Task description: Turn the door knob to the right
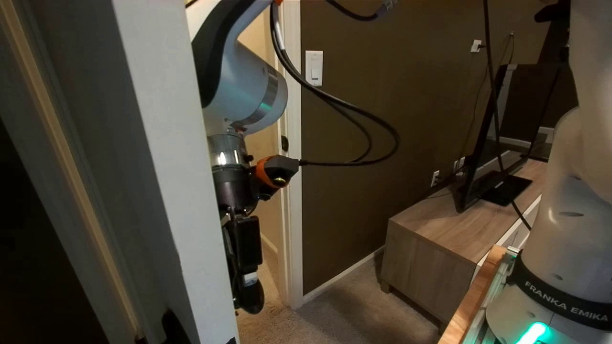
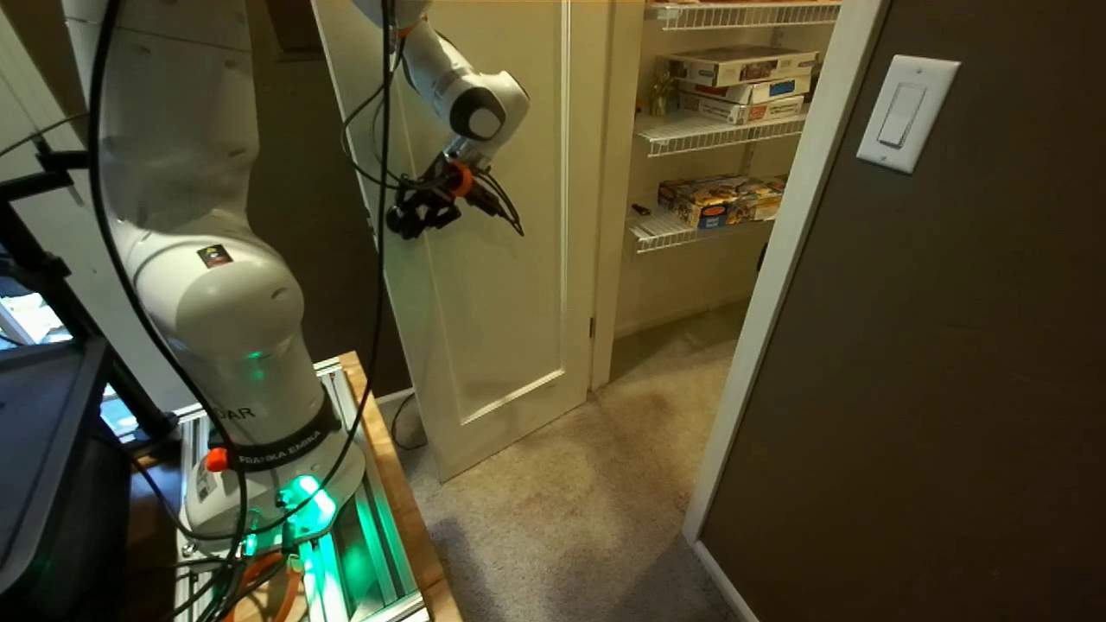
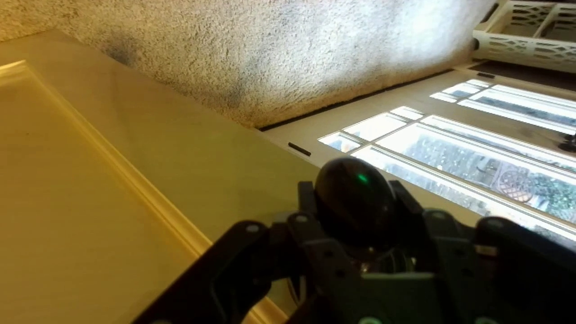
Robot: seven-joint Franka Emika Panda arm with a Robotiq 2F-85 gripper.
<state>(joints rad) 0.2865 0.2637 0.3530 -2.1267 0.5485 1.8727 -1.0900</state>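
Glossy dark knob (image 3: 354, 202) between jaws

Band (image 1: 564, 300), black, round the base of the arm (image 2: 216, 298): "FRANKA EMIKA" in pale capitals, one line, legible in both exterior views. Arm, pale surface just above the band, in an exterior view: dark capitals ending in "AR"; preceding letter unclear, D or O. Sticker (image 2: 214, 256), small, dark, higher on the same arm: markings too small to read. Boxes (image 2: 739, 92), stacked on the shelves (image 2: 726, 136): printed sides, wording too small to read.
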